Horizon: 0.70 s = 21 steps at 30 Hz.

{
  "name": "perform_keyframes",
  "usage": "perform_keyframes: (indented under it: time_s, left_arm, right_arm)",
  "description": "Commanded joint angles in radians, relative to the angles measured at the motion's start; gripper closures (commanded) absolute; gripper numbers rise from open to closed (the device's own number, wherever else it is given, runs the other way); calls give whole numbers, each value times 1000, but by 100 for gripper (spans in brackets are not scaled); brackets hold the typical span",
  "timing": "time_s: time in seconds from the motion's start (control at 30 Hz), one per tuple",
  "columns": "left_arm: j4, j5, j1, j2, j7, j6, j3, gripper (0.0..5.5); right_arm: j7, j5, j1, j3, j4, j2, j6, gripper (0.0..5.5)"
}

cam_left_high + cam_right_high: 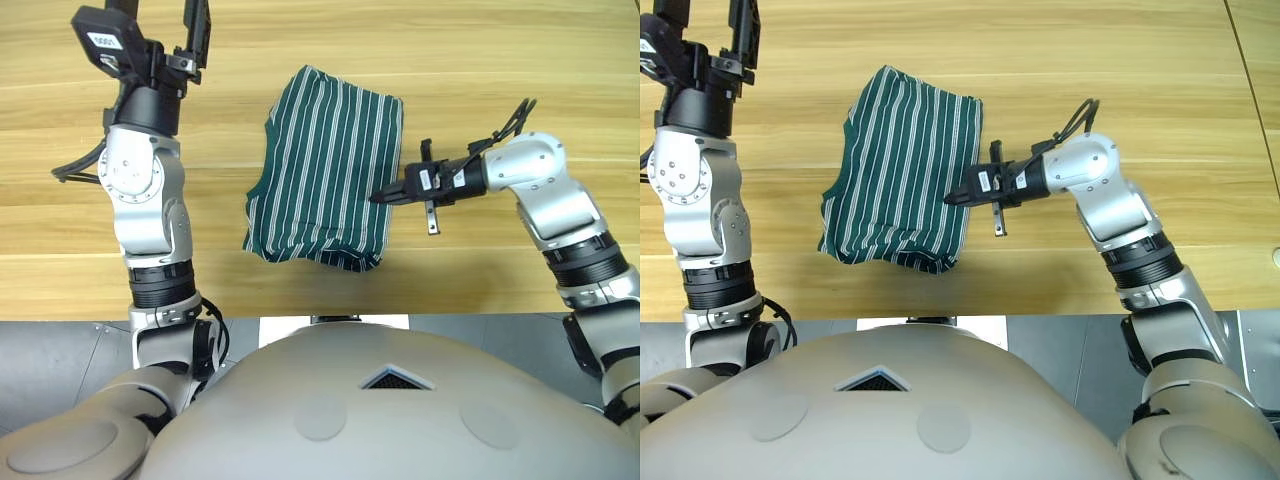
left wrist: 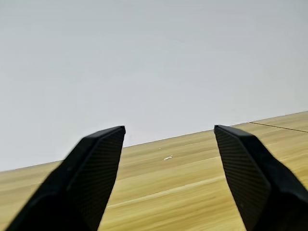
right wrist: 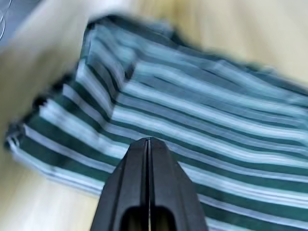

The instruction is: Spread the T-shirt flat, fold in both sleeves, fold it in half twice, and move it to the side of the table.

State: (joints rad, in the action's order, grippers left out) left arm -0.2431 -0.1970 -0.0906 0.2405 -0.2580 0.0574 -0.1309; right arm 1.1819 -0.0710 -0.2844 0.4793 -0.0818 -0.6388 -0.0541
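Bright, even light from above falls on the wooden counter [image 1: 500, 60], which shows a mild sheen but no hard glare. The striped shirt [image 1: 325, 170] and the right hand [image 1: 378, 198] cast only thin, soft shadows. In the left wrist view the left hand [image 2: 168, 129] stands dark against a pale, evenly lit wall [image 2: 144, 57].
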Motion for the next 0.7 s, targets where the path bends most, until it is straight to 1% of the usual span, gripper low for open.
perform_keyframes:
  time_s: [0.03,0.13,0.2,0.27,0.37,0.43,0.5,0.6,0.67,0.7]
  left_arm:
    - [-84,-19,22,30,-39,-16,6,219]
    - [-149,-46,46,64,-79,-45,0,219]
    - [-200,-53,72,96,-101,-65,-7,219]
    - [-224,-54,96,125,-135,-69,-7,219]
    - [-221,-25,145,172,-200,-58,28,219]
    - [-220,-6,190,217,-260,-35,48,219]
    - [-199,5,222,262,-307,-20,39,219]
    - [-160,54,266,355,-371,-6,20,219]
    - [-175,81,294,395,-408,0,44,219]
    - [-184,102,309,414,-428,-1,67,201]
  right_arm:
    - [-134,-213,-111,77,-151,40,-109,547]
    - [-256,-357,-170,128,-267,74,-169,547]
    - [-338,-424,-232,140,-345,101,-194,547]
    - [-376,-414,-263,118,-384,128,-202,547]
    - [-267,-258,-221,53,-279,122,-172,547]
    - [-169,-155,-192,11,-189,79,-140,547]
    - [-76,-59,-165,-34,-100,23,-102,547]
    - [104,94,-85,-89,29,-118,-77,547]
    - [156,118,-47,-98,50,-170,-86,547]
    - [155,112,-47,-104,38,-178,-101,550]
